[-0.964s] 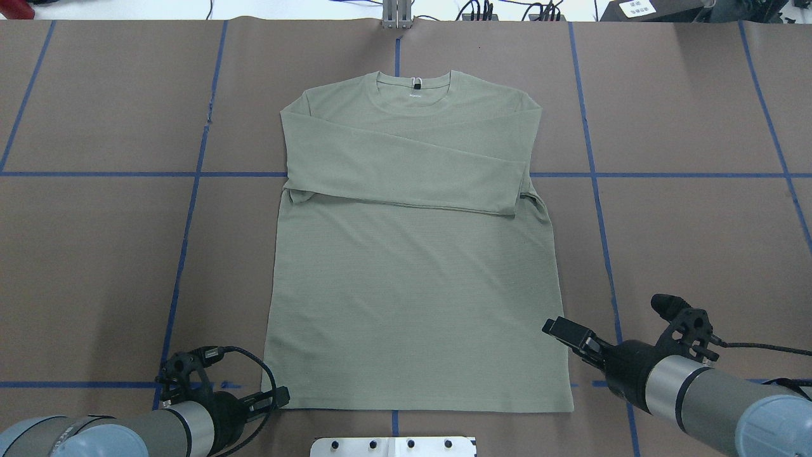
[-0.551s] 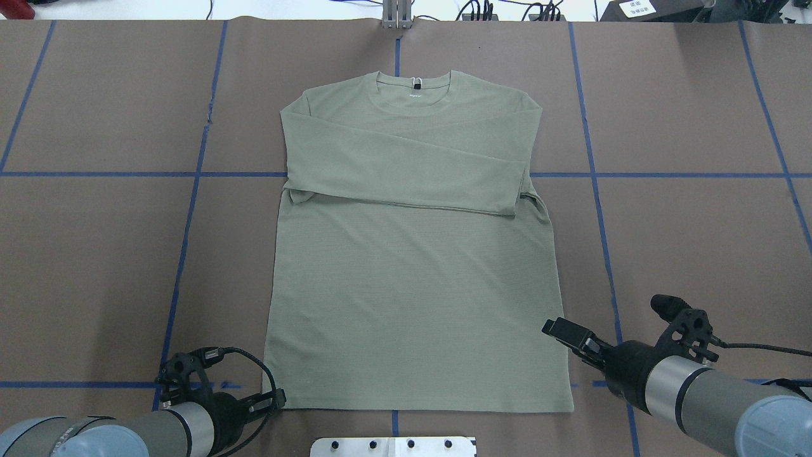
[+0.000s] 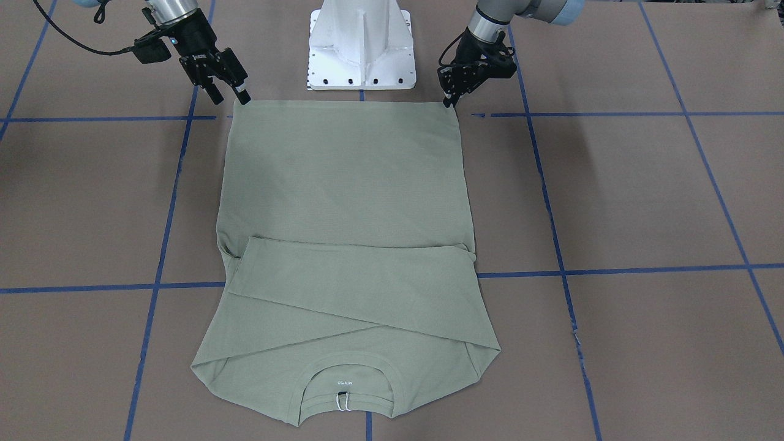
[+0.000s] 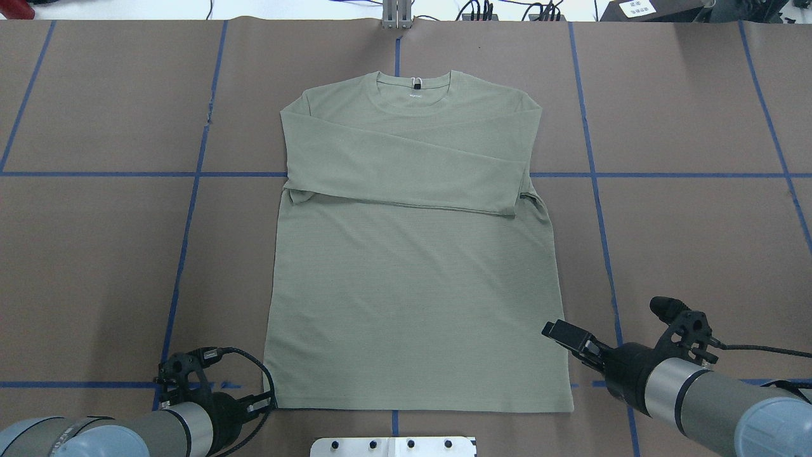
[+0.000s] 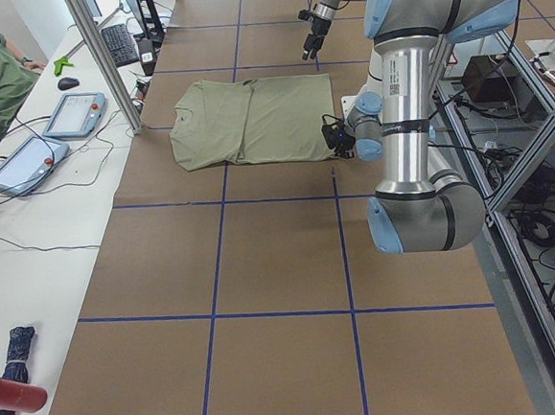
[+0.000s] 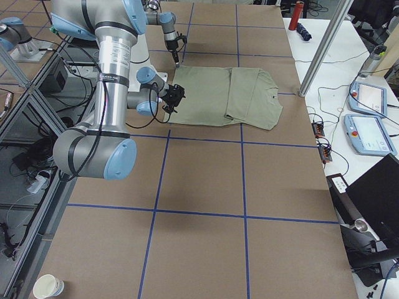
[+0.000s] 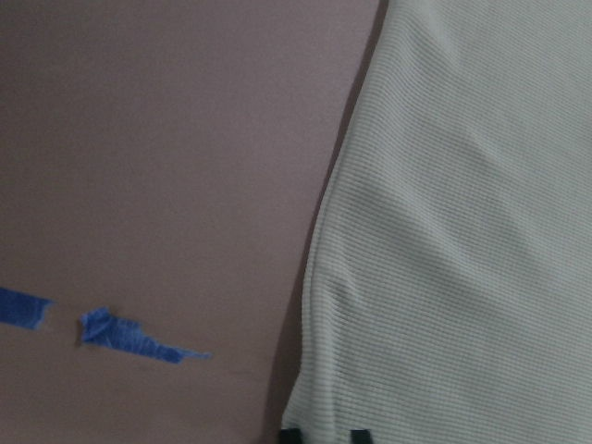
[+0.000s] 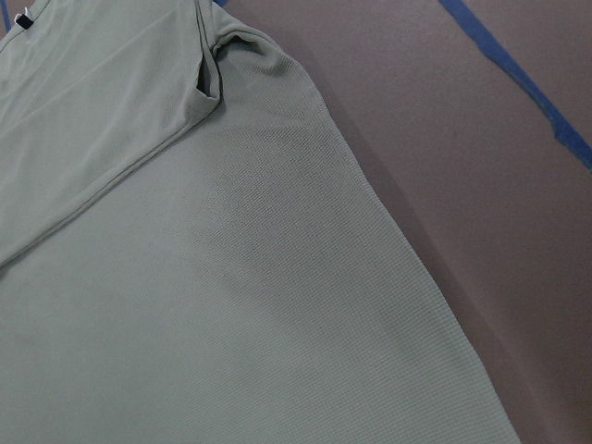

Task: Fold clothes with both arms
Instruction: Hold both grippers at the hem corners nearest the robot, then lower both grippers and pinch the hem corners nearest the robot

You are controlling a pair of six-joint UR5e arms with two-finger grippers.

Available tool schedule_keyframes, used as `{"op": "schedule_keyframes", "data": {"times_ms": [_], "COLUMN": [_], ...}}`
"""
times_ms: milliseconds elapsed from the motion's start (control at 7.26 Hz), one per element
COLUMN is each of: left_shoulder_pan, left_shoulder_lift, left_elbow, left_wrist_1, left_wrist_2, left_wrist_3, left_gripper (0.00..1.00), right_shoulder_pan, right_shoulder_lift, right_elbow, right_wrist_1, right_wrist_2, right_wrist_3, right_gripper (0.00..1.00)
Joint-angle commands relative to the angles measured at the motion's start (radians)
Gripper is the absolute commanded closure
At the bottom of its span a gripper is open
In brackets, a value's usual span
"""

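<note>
- Your sage-green shirt (image 4: 412, 285) lies flat on the table (image 4: 95, 254), with the sleeves crossed over its chest and the hem toward the robot.
- Left gripper (image 3: 451, 99): you see its tips closing, nearly shut, at one hem corner.
- Right gripper (image 3: 229, 95): spread apart at the other corner.

Only legible text: "MINISO" (image 3: 345, 381), small white print inside the neck of the shirt (image 3: 343, 184), upside down from the operators' side. Sticker (image 5: 401, 87) on the left arm (image 5: 404, 159): print too small. White label (image 4: 637, 7) at the table's far right: unreadable.
</note>
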Motion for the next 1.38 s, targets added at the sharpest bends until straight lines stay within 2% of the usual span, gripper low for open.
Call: {"op": "schedule_keyframes", "data": {"times_ms": [0,275,551,688,1239], "left_shoulder_pan": [-0.007,-0.021,-0.066,-0.067,-0.067], "left_shoulder_lift": [-0.001,0.004,-0.005,-0.005,0.009], "left_elbow": [-0.03,-0.146,-0.168,-0.186,-0.194], "left_wrist_1": [0.019,0.024,0.024,0.024,0.024], "left_wrist_2": [0.0,-0.007,-0.032,-0.032,-0.032], "left_wrist_3": [0.062,0.083,0.086,0.086,0.085], "left_gripper": [1.0,1.0,1.0,1.0,1.0], "right_shoulder_pan": [-0.013,-0.06,-0.14,-0.163,-0.252], "right_shoulder_lift": [-0.003,-0.056,-0.061,-0.061,-0.055], "right_elbow": [-0.013,-0.033,-0.053,-0.064,-0.092], "right_wrist_1": [-0.001,-0.001,0.0,0.0,-0.003], "right_wrist_2": [0.0,-0.014,-0.109,-0.115,-0.192], "right_wrist_3": [0.0,0.006,0.052,0.054,0.054], "right_gripper": [0.01,0.01,0.05,0.12,0.17]}}
